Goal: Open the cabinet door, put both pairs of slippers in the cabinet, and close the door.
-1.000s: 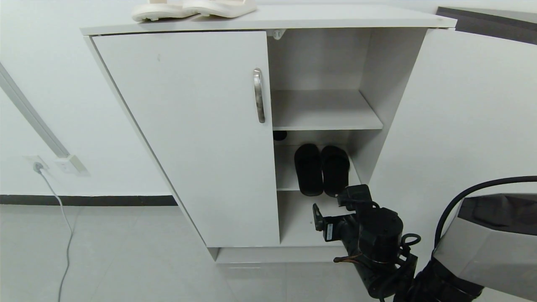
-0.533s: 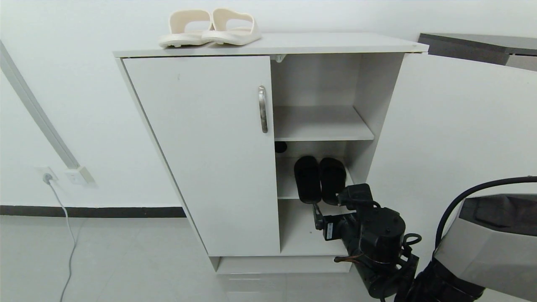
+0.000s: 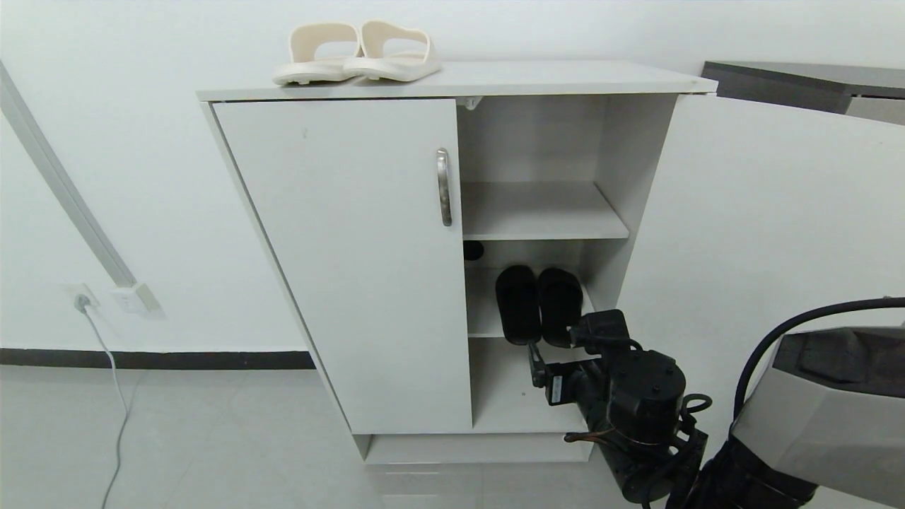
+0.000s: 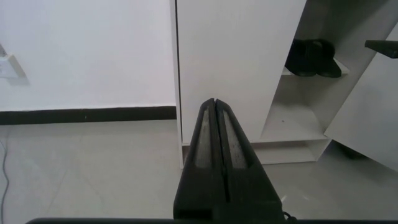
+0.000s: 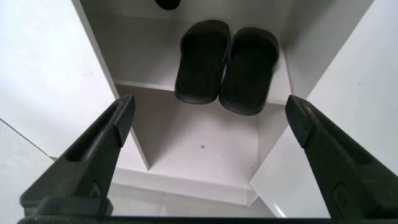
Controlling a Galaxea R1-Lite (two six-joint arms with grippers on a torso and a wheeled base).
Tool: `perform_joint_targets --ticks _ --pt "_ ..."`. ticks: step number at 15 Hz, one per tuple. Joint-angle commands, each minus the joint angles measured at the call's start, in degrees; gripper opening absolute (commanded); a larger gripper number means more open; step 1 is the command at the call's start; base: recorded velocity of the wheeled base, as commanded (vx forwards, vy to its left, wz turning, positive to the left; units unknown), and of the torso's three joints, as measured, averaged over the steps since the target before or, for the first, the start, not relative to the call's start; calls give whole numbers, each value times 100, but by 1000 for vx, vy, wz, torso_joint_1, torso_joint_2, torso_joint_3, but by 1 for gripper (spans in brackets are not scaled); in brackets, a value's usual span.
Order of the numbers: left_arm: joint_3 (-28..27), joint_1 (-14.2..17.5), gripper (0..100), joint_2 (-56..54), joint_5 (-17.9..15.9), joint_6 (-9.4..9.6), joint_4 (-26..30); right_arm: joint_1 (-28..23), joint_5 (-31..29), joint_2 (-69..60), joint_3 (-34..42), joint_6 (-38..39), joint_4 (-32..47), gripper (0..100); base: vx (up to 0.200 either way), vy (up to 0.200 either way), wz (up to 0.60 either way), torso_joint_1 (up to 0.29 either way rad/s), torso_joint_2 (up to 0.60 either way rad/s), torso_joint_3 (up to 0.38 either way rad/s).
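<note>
The white cabinet (image 3: 537,76) has its left door (image 3: 353,268) closed and its right door (image 3: 749,233) swung wide open. A pair of black slippers (image 3: 541,304) lies side by side on the middle shelf, heels hanging over the edge; the right wrist view has the black slippers (image 5: 227,65) straight ahead. A cream pair of slippers (image 3: 357,51) rests on the cabinet top at the left. My right gripper (image 3: 558,346) is open just in front of the lower compartment, below the black pair. My left gripper (image 4: 214,106) is shut and empty, low over the floor, facing the closed door.
The closed door carries a metal handle (image 3: 443,187). A small dark object (image 3: 472,249) sits deep on the middle shelf. A wall socket (image 3: 81,300) with a cable (image 3: 117,396) is at the left. Dark grey furniture (image 3: 799,78) stands behind the open door.
The head camera has shifted, so the cabinet sits lower in the picture and the cream slippers are in full view. The arms and slippers have not visibly moved.
</note>
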Motion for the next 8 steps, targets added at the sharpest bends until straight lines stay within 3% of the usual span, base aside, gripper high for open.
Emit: perform_joint_targets --ticks 1,5,8 --pt "1 1 0 -1 -2 -4 0 1 0 7 1 1 -4 100 0 0 0 0 0 0" --pt "1 1 0 -1 -11 -4 0 1 0 16 36 1 -4 100 0 0 0 0 0 0" --pt "1 1 0 -1 -2 -4 0 1 8 25 36 1 -4 100 0 200 0 1 4 5"
